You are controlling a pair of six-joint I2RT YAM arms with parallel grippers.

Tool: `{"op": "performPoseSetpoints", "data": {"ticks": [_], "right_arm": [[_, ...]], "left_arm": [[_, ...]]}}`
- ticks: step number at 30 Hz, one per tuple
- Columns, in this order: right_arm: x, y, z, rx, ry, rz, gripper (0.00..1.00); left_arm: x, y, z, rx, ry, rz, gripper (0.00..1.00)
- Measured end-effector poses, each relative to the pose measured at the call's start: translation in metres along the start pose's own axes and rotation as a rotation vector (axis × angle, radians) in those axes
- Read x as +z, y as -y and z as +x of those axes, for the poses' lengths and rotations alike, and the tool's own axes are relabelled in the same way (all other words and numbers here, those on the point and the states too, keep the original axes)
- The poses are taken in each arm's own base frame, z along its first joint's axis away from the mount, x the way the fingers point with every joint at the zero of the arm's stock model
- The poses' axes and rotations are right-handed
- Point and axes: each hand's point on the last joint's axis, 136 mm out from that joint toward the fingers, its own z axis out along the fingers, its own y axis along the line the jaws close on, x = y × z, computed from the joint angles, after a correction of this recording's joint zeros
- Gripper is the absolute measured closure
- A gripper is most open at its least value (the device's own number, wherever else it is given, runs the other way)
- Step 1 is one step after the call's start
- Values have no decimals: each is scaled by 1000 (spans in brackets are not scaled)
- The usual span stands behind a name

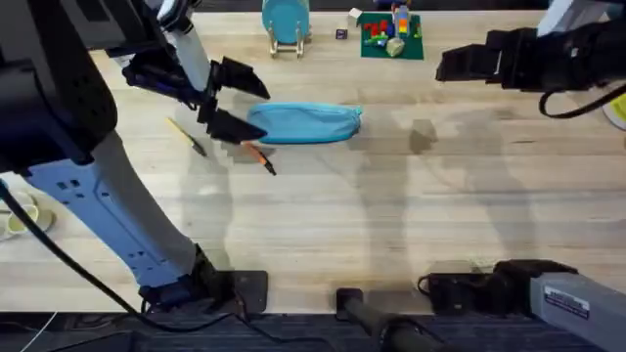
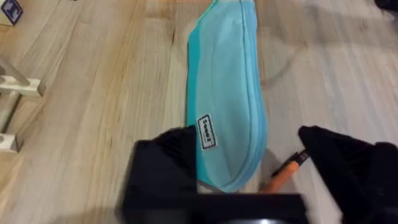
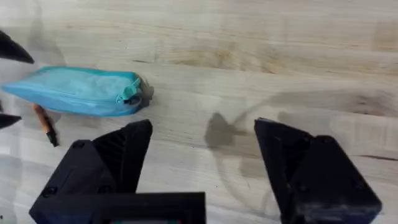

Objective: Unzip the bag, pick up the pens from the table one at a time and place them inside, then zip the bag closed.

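Overhead, we see the left gripper, jaws wide, straddling the light blue fabric pouch's end to pin it; the right gripper waits wide.

The left gripper reaches forward, jaws spread wide. The right gripper hangs high, fingers parted.

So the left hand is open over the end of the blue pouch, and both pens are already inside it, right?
Not quite. The left hand is open over the pouch end, but both pens are outside on the table: the orange pen beside the pouch, the tan pen further left, as the overhead view shows.
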Motion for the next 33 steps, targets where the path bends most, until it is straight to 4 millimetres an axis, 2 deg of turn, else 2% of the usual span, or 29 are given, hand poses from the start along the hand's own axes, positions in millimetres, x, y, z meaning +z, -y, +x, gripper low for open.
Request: {"op": "performPoseSetpoints", "data": {"ticks": [5, 6, 33], "right_arm": [[0, 0, 0, 0, 0, 0, 5], [0, 0, 0, 0, 0, 0, 5], [0, 0, -3, -37, 12, 0, 5]], "left_arm": [[0, -1, 1, 10, -2, -4, 870], [0, -2, 1, 19, -4, -5, 932], [0, -1, 2, 20, -9, -3, 961]]}}
